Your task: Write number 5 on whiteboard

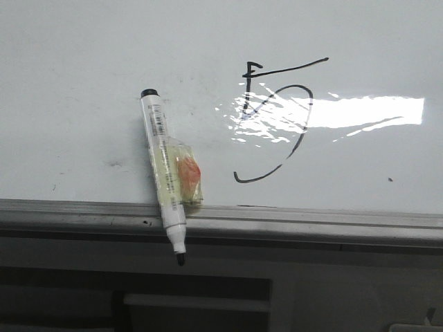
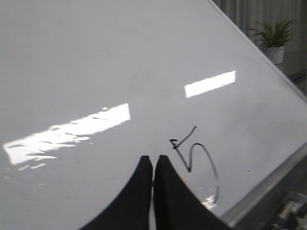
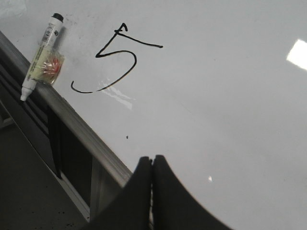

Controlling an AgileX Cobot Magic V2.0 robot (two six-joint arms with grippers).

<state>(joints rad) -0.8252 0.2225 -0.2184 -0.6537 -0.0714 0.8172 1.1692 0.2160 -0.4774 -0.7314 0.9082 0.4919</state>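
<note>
The thin black hand-drawn number 5 [image 1: 277,121] sits right of centre in the front view on the large glossy white whiteboard [image 1: 83,55], its belly half lost in a glare streak. Beside it a white plastic marker [image 1: 164,176], taped round the middle, lies uncapped across the grey rail; it looks light, stiff and slick, best pinched at the tape. Both the left fingers [image 2: 152,165] and right fingers [image 3: 152,165] are pressed together, holding nothing, and the arms themselves are out of sight.
</note>
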